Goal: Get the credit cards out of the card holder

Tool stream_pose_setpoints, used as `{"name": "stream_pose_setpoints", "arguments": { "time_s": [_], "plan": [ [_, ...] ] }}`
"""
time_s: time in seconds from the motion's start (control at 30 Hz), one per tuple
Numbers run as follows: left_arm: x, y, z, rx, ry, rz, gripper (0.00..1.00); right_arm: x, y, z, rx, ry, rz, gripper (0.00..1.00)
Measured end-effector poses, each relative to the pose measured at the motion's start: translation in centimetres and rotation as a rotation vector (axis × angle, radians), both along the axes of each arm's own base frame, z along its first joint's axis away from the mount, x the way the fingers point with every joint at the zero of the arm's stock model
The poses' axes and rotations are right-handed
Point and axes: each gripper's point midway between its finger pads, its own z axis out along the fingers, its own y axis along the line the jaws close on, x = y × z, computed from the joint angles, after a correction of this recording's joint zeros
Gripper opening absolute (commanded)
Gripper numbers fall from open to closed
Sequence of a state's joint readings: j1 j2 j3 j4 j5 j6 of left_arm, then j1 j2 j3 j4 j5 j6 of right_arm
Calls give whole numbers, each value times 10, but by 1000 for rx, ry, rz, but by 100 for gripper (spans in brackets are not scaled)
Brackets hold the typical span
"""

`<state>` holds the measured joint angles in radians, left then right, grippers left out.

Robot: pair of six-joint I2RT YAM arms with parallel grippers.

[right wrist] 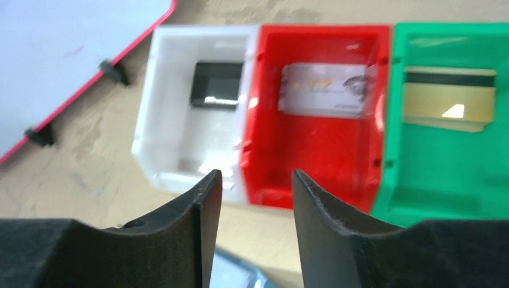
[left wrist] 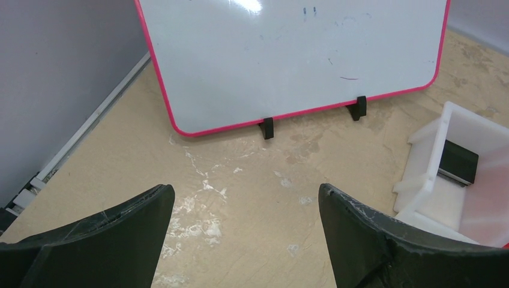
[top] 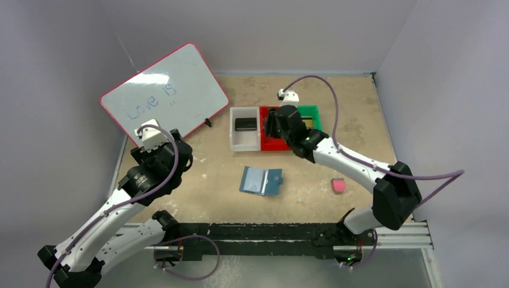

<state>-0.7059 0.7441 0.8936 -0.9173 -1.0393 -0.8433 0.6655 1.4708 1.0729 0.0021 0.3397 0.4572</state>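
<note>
The slate-blue card holder (top: 261, 180) lies open and flat on the table; a pale blue corner of it also shows in the right wrist view (right wrist: 234, 273). A black card (right wrist: 216, 84) lies in the white bin, a silvery-grey card (right wrist: 324, 90) in the red bin, and a gold card (right wrist: 447, 99) in the green bin. My right gripper (right wrist: 257, 177) is open and empty. It hovers over the near edge of the red bin (top: 273, 144). My left gripper (left wrist: 246, 192) is open wide and empty over bare table near the whiteboard.
A pink-rimmed whiteboard (top: 165, 90) stands on feet at the back left. The white bin (top: 235, 141), the red bin and the green bin (top: 312, 111) stand side by side at the back centre. A small pink block (top: 338, 185) lies to the right of the holder.
</note>
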Motion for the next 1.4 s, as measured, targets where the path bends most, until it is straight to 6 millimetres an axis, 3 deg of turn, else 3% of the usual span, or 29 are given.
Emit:
{"name": "stream_pose_setpoints", "arguments": {
  "time_s": [0.1, 0.27, 0.4, 0.5, 0.6, 0.7, 1.0, 1.27, 1.4],
  "plan": [
    [2, 1, -1, 1, 2, 10, 91, -32, 32, -4, 10, 25, 27, 51],
    [3, 2, -2, 4, 9, 18, 91, -96, 78, -34, -2, 115, 65, 49],
    [4, 4, -2, 9, 15, 26, 91, -135, 95, -66, -38, 191, 62, 50],
    [5, 5, -3, 8, 17, 30, 91, -153, 98, -98, -82, 257, 40, 53],
    [5, 6, -4, 11, 24, 32, 91, -162, 92, -131, -140, 316, -4, 54],
    [6, 5, -4, 7, 26, 28, 91, -164, 84, -148, -184, 340, -41, 54],
    [8, 3, -6, 2, 31, 24, 91, -163, 80, -146, -192, 341, -87, 57],
    [8, 4, -6, 6, 35, 25, 91, -165, 76, -148, -208, 350, -84, 70],
    [8, 3, -6, 5, 39, 18, 91, -165, 77, -149, -206, 352, -85, 60]
  ]
}}
